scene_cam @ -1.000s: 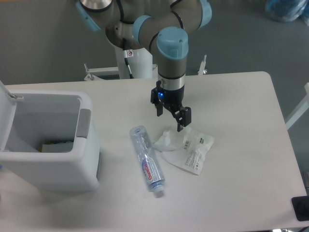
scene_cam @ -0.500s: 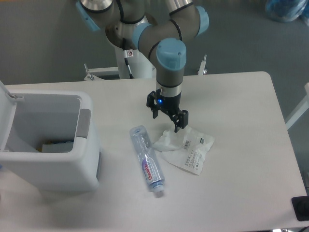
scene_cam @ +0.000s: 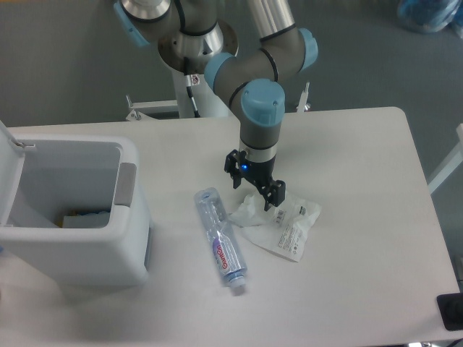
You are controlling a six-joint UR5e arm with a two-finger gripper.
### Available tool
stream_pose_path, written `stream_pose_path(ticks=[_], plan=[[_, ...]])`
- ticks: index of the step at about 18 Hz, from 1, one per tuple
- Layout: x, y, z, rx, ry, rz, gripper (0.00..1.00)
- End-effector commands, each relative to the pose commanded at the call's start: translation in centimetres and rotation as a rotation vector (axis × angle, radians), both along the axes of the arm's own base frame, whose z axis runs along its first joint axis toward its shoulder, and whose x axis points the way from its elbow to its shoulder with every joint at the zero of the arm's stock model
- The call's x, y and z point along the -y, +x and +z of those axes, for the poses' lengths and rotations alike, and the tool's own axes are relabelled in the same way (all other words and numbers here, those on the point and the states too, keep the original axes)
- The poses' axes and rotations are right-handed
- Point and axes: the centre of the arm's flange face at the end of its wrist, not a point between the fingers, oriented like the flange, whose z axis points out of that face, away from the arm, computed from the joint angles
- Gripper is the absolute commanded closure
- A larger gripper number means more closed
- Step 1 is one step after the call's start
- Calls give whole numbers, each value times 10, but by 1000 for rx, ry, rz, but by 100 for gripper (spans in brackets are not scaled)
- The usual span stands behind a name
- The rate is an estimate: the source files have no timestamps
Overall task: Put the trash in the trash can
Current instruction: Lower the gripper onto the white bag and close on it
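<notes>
Over the crumpled white-and-clear plastic wrapper (scene_cam: 282, 223), the gripper (scene_cam: 254, 191) hangs spread apart; next it should drop and pinch.

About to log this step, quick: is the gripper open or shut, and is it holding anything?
Gripper: open, holding nothing, fingers spread above the left edge of the crumpled wrapper.

bin (scene_cam: 108, 238) white, grey panel | bottle (scene_cam: 221, 242) clear, red lettering | wrapper (scene_cam: 286, 224) white/clear, printed label
</notes>
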Motion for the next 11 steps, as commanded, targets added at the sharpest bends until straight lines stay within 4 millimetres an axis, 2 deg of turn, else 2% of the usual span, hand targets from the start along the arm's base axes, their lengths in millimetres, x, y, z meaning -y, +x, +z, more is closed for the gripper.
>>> stream_pose_path(ticks=[5, 11], plan=[[-7, 9, -3, 1, -10, -21, 0], [-8, 10, -6, 6, -13, -18, 0]])
